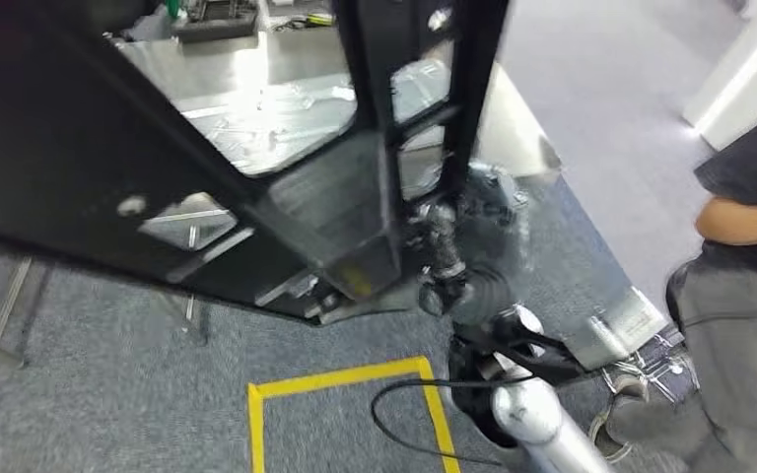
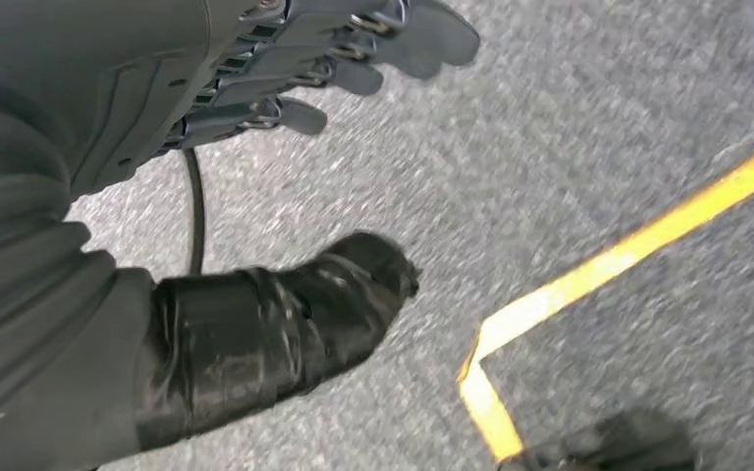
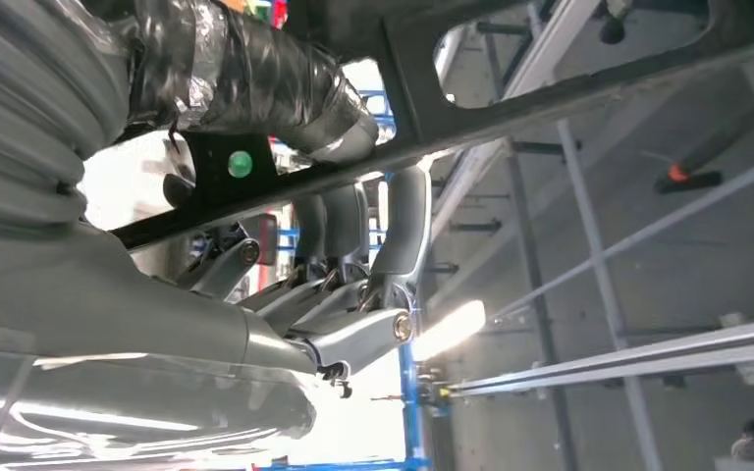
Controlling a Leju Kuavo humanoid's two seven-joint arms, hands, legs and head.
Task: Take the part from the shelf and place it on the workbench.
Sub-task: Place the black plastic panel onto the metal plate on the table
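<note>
Part (image 1: 256, 187): you have a large black frame with cut-out openings held up in front of the robot, crossing the head view from the upper left toward the middle. In the right wrist view its black bar (image 3: 569, 93) runs directly across the right hand (image 3: 353, 285), and you can see the fingers (image 3: 407, 231) wrapped up around that bar with the taped thumb on its other side, so this hand grips the part. In the head view the right hand (image 1: 444, 271) sits at the frame's lower end, with the silver forearm (image 1: 537, 419) trailing below it.

Beyond the held part lies a shiny metal workbench (image 1: 256, 99). Grey carpet (image 1: 108, 394) lies beneath the hand, marked with yellow tape (image 1: 340, 377). A person (image 1: 749, 296) in dark clothing sits off to the right hand's outer side.

Left hand (image 2: 285, 177): it hangs over the carpet holding nothing, fingers (image 2: 353, 49) extended and apart from the taped thumb (image 2: 285, 324), with yellow tape (image 2: 599, 270) just beyond it.
</note>
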